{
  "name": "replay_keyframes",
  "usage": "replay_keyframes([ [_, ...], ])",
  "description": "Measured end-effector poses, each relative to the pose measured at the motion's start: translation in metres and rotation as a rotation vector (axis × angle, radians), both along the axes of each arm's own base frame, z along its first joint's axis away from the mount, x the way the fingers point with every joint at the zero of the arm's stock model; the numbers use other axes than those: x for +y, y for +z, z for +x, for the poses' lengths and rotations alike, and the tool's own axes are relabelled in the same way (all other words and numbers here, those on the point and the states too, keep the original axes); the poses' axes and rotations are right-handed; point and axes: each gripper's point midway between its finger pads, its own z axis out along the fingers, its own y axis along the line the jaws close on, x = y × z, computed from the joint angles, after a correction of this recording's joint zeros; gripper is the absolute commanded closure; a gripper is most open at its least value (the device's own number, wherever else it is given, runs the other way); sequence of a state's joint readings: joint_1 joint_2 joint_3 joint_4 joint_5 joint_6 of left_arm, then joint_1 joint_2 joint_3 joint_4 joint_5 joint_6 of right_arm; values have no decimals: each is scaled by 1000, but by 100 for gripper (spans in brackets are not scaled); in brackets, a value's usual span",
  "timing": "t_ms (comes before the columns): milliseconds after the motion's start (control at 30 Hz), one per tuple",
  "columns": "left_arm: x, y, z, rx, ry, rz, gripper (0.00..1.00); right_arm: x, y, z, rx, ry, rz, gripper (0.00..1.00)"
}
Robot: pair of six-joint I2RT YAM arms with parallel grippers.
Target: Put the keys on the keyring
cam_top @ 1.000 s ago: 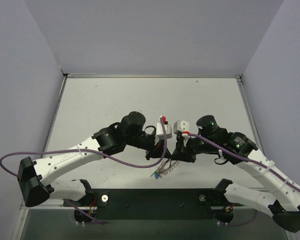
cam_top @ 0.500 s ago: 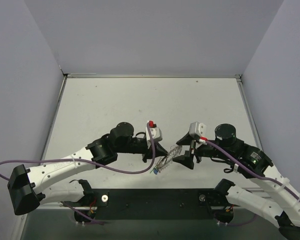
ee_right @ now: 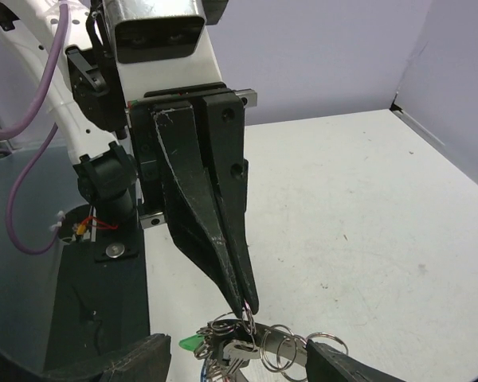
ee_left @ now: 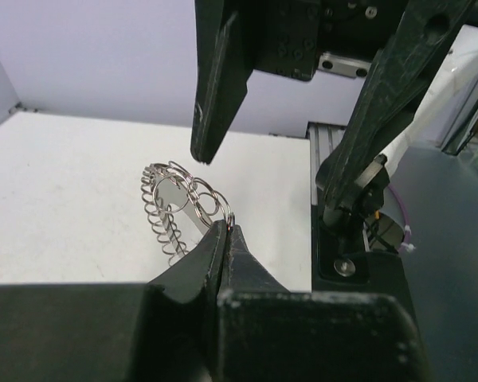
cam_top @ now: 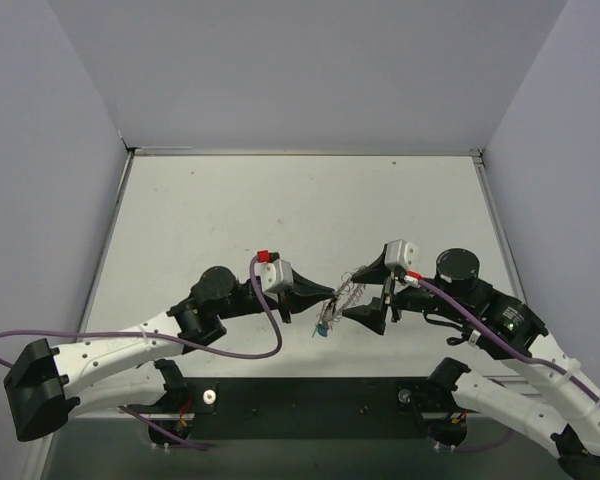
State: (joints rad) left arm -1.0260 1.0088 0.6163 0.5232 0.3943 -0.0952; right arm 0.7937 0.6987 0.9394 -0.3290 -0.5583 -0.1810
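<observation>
Keyring (ee_left: 171, 199) in tightly closed left gripper (ee_left: 225, 232); right gripper (cam_top: 354, 295), clamped before, now wide apart.

In the top view the two tools meet at the lower centre of the frame. The left tool (cam_top: 323, 297) comes in from the left and the right tool (cam_top: 364, 296) from the right, tips facing. The keyring (cam_top: 349, 291) sits between them, its left edge at the left tool's tips. One finger of the right tool stands above it in the frame and the other below. The keys (cam_top: 323, 326) hang just to the ring's lower left. The surface (cam_top: 280, 200) fills the middle of the frame, and the arms' base plate (cam_top: 310, 395) runs along the bottom.
</observation>
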Motion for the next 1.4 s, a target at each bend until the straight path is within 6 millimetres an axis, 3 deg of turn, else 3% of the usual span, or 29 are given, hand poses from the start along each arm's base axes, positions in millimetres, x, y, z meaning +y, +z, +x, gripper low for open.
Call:
replay_keyframes([
  [300,3,26,4,-47,21,-174,100,5,11,-3,-40,36,51,37],
  [400,3,32,6,-58,16,-213,100,5,21,-7,-81,61,86,41],
  [500,1,35,6,-66,-1,-240,100,5,26,-13,-121,95,108,53],
  [567,0,38,6,-75,-15,-255,100,5,30,-16,-158,116,126,54],
  [867,2,48,2,-106,-52,-312,100,9,20,-14,-193,141,121,53],
  [1200,-8,37,-3,-96,-124,-316,100,10,32,-5,-246,106,150,54],
  [1400,-11,32,-4,-73,-149,-306,100,11,34,-3,-256,101,153,64],
])
